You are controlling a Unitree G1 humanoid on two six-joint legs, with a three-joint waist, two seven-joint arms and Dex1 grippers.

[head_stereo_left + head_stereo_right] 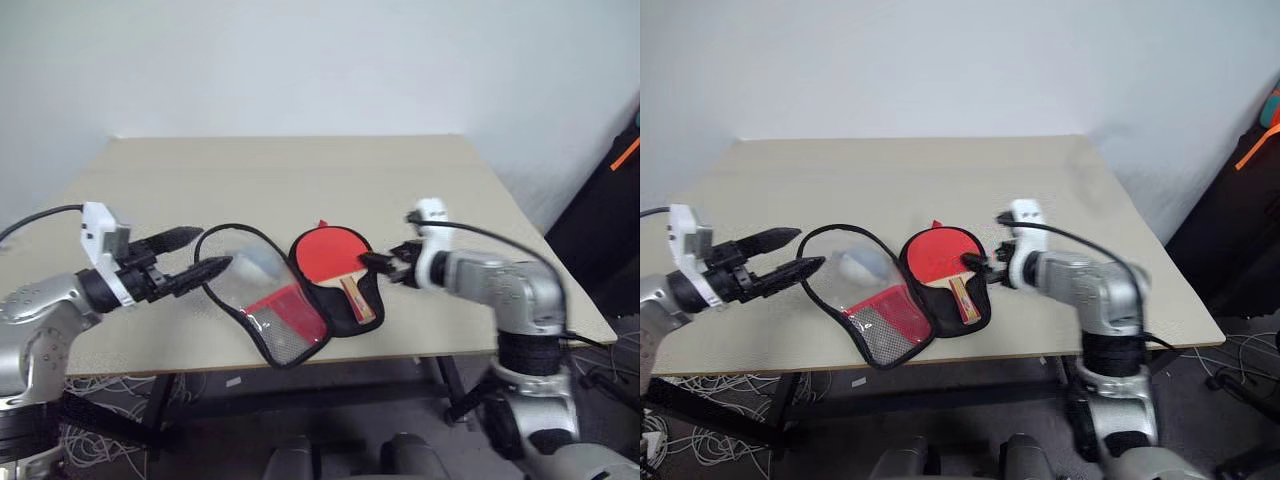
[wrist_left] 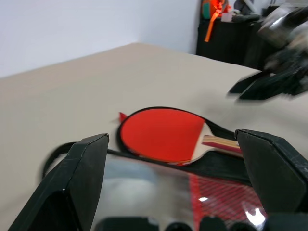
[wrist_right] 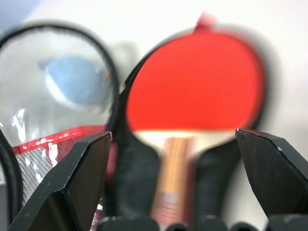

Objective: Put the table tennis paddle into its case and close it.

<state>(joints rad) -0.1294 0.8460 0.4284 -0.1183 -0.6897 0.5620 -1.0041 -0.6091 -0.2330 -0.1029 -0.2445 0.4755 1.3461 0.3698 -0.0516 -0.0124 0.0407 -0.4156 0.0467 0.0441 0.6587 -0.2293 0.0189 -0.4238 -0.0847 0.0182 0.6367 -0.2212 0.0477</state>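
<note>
The case [image 1: 345, 318] lies open on the table. Its black half is on the right and its clear flap [image 1: 272, 305], with a red patch, is folded out to the left. The table tennis paddle [image 1: 328, 252] lies red face up on the black half, with its wooden handle [image 1: 355, 298] pointing toward the table's front edge. My right gripper [image 1: 378, 263] is open just right of the paddle's neck, holding nothing. My left gripper [image 1: 213, 250] is open in the air near the flap's left rim, not touching it. The right wrist view looks down on the paddle [image 3: 192, 86].
A pale ball [image 1: 250, 265] shows through the clear flap. The beige table [image 1: 300, 180] stretches bare behind the case, and its front edge runs close below the case. Black equipment [image 1: 610, 220] stands off the table at the right.
</note>
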